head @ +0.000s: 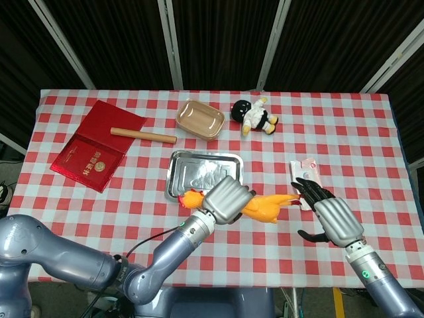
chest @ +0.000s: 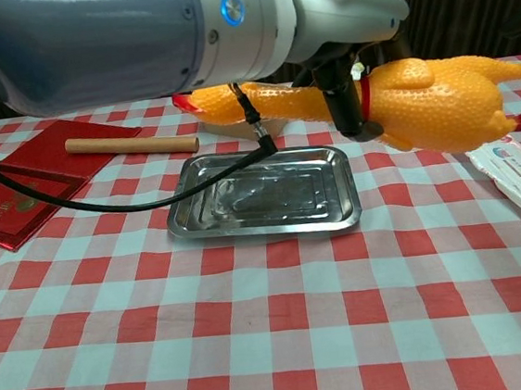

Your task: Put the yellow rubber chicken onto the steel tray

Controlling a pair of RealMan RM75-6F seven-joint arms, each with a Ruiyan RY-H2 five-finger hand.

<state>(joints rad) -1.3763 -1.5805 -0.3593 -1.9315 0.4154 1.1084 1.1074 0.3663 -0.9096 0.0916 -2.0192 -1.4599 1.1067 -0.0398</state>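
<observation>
Dark vertical panels with pale frame bars stand behind a table [head: 371, 132] covered in a red-and-white checked cloth.

Left hand [head: 227, 200]: its fingers are closed around the neck and upper body of the yellow rubber chicken [chest: 419, 104], holding it clear of the cloth. In the chest view the chicken is level, head and red comb to the left, body and red feet to the right. In the head view the chicken [head: 262, 208] sits just past the near right corner of the steel tray [head: 179, 164], its legs reaching toward the right hand. The tray [chest: 337, 210] lies flat on the cloth with nothing in it.

Right hand [head: 329, 219]: it holds nothing. Its dark fingers [head: 311, 191] are spread and extend toward the chicken's feet, over the near end of a white packet [head: 303, 173].

Beyond the tray stand a tan rectangular container [head: 200, 118] and, just right of it, a black-and-white plush doll [head: 252, 115]. To the left lie a wooden rod [head: 142, 135] and, partly under it, a red booklet [head: 91, 152] with a gold emblem.
</observation>
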